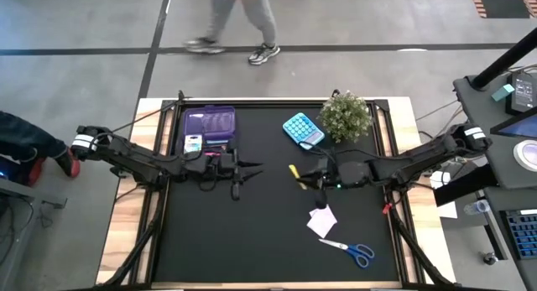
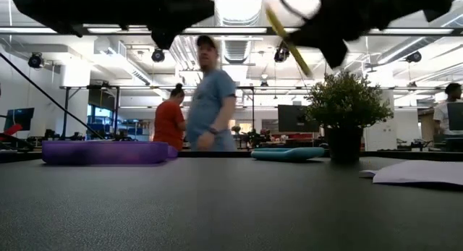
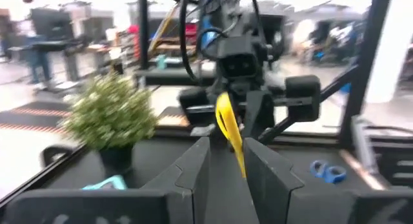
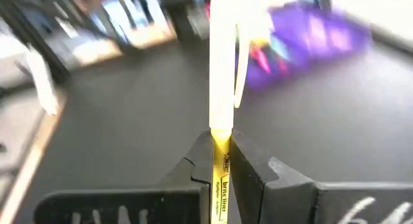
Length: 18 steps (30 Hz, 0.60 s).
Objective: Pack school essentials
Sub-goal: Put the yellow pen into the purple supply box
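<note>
A yellow pen is up in the air over the middle of the black table, with my right gripper shut on it; it also shows in the high view and the low view. My left gripper is open, level and a little to the pen's left, facing the right gripper with nothing between its fingers. A pale paper square and blue-handled scissors lie flat on the table near its front right. My right gripper pinches the yellow pen's printed barrel between its two fingers. The fingers come roughly level from the table's right. The pen runs on past the fingertips, and its clip end is the free one. It is tilted and lifted clear of the table.
A translucent purple case with small items in it sits at the back left. A teal flat device and a small potted plant stand at the back right. People move beyond the far edge.
</note>
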{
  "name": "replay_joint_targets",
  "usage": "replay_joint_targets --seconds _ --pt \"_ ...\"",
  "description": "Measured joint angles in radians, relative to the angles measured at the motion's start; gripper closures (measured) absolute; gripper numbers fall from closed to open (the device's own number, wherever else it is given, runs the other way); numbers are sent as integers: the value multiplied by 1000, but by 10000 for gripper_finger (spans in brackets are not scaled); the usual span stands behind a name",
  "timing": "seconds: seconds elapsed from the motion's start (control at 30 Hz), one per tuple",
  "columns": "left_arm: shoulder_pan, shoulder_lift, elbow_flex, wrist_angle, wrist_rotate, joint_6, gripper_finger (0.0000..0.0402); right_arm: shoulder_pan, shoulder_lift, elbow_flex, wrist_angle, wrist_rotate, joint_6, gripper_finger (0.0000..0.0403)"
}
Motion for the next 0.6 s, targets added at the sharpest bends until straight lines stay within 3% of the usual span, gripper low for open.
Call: replay_joint_targets --seconds 0.13,0.33,0.6 --pt "-2 22 -1 77 56 -1 323 1 86 -8 277 -16 -140 380" --pt "-2 116 -1 246 141 -17 307 1 215 10 541 -62 -244 380" --pt "-1 253 29 373 144 -26 240 -2 296 49 560 -80 -247 380"
